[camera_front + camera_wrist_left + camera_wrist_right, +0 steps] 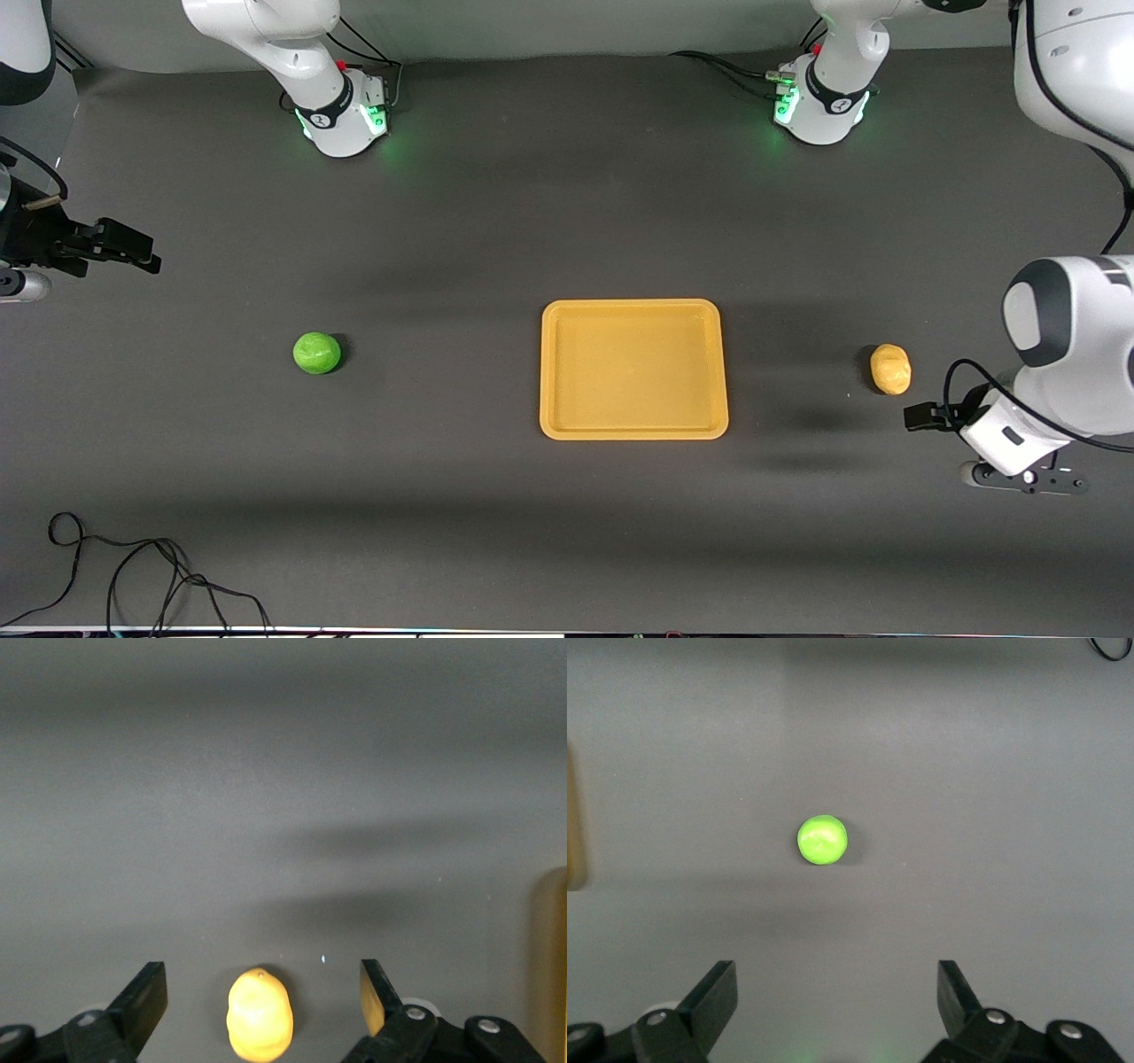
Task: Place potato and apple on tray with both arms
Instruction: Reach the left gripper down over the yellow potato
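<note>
Watching the potato (pixel 890 369) first: it lies on the dark surface (pixel 496 230) toward the left arm's end, well apart from the tray (pixel 633 433), which sits empty in the middle. The apple (pixel 316 353) rests toward the right arm's end, also well clear of the tray.

Risks as I see them: both pieces are rounded and smooth, so a pinch that lands off-centre could squirt them sideways and set them rolling. The apple worries me more, being a plain ball. The tray's rim is low, so a release from too high could bounce a piece back out.

My left pincer (pixel 263 994) hangs just beside the potato, fingers spread wide, holding nothing; in its wrist view the potato sits between the two tips. My right pincer (pixel 837 988) is up at the right arm's end of the surface, well apart from the apple, fingers spread wide and empty.
</note>
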